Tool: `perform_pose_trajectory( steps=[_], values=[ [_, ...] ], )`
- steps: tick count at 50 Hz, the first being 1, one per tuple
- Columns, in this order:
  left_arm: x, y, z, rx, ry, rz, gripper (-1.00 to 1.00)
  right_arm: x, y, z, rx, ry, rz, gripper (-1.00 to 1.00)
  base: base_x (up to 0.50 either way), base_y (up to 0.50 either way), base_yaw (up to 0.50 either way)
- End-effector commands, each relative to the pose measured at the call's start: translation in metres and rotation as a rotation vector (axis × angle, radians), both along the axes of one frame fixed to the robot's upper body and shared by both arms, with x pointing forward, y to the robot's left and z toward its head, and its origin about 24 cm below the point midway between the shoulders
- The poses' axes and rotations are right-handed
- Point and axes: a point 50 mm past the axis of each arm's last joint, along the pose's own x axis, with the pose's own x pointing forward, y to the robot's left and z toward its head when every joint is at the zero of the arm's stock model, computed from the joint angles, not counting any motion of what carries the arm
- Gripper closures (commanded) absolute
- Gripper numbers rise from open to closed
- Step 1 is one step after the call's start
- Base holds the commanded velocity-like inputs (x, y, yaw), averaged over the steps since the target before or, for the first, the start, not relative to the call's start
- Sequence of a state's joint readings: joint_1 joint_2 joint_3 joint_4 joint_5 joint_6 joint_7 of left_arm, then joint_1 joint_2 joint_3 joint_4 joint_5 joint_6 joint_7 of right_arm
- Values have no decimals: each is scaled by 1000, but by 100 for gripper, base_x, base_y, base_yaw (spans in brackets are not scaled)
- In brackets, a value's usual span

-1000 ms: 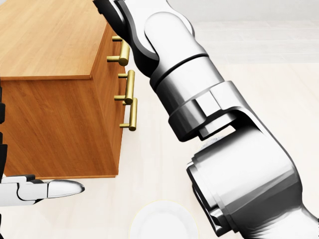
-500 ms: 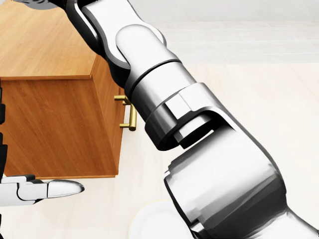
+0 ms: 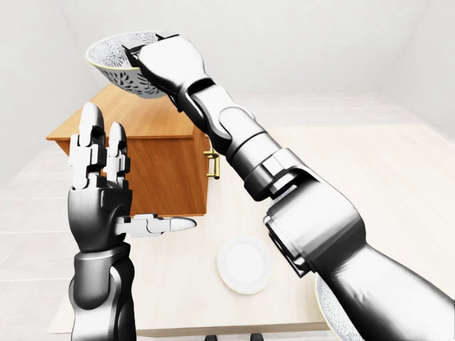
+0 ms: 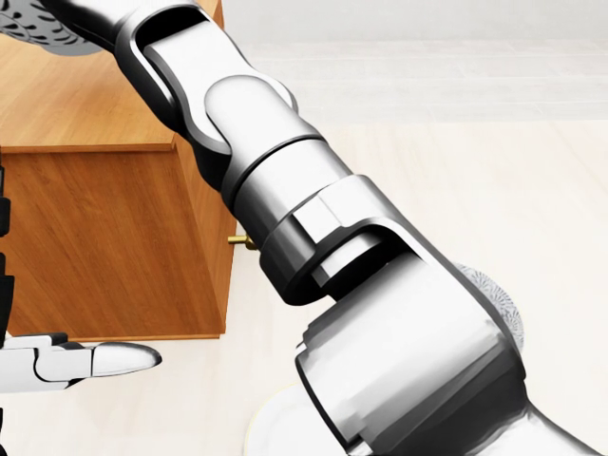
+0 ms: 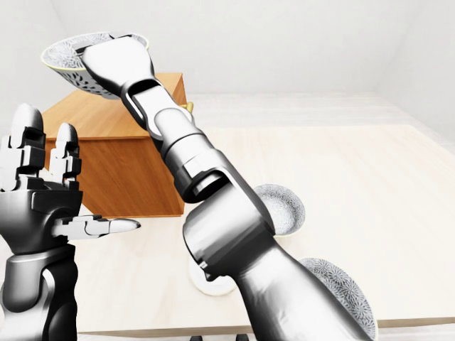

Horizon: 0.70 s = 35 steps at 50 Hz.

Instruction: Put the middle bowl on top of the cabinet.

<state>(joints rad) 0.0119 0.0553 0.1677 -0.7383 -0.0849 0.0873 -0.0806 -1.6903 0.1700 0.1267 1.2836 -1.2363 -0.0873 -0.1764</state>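
Observation:
The middle bowl (image 3: 114,65), grey-patterned with a pale rim, hangs in the air above the wooden cabinet's top (image 3: 146,121) at the upper left of the left-eye view. My right hand (image 3: 151,57) is shut on its rim, the arm stretched far up and to the left. A sliver of the bowl (image 4: 36,30) also shows in the head view's top left corner. My left hand (image 3: 106,163) stands upright and open beside the cabinet's side, holding nothing, its thumb pointing right.
A white plate (image 3: 244,264) lies on the pale table (image 5: 377,177) below my right arm. A small patterned bowl (image 5: 284,206) sits to its right and a larger one (image 5: 345,295) near the table's bottom edge. A brass handle (image 3: 213,163) sticks out of the cabinet.
My right arm has swung further left and slightly down across the head view, bringing the bowl over the cabinet top and covering most of the brass handles. The left hand has not moved.

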Motion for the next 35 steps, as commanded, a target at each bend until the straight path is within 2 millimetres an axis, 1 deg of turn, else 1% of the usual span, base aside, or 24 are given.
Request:
perform_pose_trajectory(
  steps=[1, 11, 12, 22, 35],
  values=[
    [0, 0, 0, -13, -4, -6, -100, -1, 0, 1, 66, 35, 20, 100, 0, 0, 0],
    [0, 0, 0, -13, -2, -5, -100, -1, 1, -1, 50, 37, 19, 100, 0, 0, 0],
    [0, 0, 0, -12, -2, -3, -100, -1, 2, -3, 13, 30, 11, 100, 0, 0, 0],
    [0, 0, 0, -13, -2, -4, -100, 2, 1, -12, 23, 49, 10, 100, 0, 0, 0],
    [0, 0, 0, -14, -3, -7, -100, 2, 1, -17, 21, 59, 7, 100, 0, 0, 0]
  ],
)
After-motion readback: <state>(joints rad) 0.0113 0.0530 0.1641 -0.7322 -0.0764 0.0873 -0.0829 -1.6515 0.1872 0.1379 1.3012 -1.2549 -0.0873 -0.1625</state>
